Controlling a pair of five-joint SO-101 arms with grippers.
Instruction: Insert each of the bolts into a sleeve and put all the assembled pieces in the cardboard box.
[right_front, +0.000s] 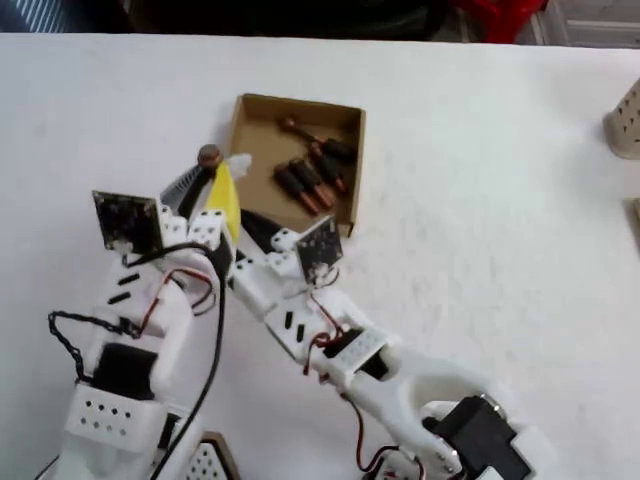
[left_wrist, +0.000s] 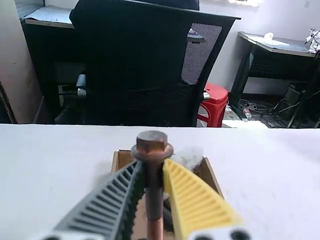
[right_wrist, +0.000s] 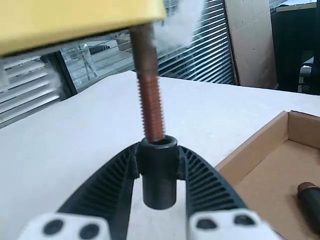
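While the left hand (left_wrist: 150, 167) pinches a copper bolt (left_wrist: 151, 144) upright, head up, the right hand (right_wrist: 157, 152) clamps a black sleeve (right_wrist: 159, 180) beneath it, the threaded tip right at the sleeve's mouth. Both hang over the white surface (right_front: 480, 150) beside the cardboard box (right_front: 300, 102), where several assembled pieces (right_front: 310, 180) lie.

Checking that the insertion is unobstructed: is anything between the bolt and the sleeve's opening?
Nothing visible. The bolt, held by the left pincer, has its threaded tip right at the mouth of the sleeve in the right pincer, with nothing between them.
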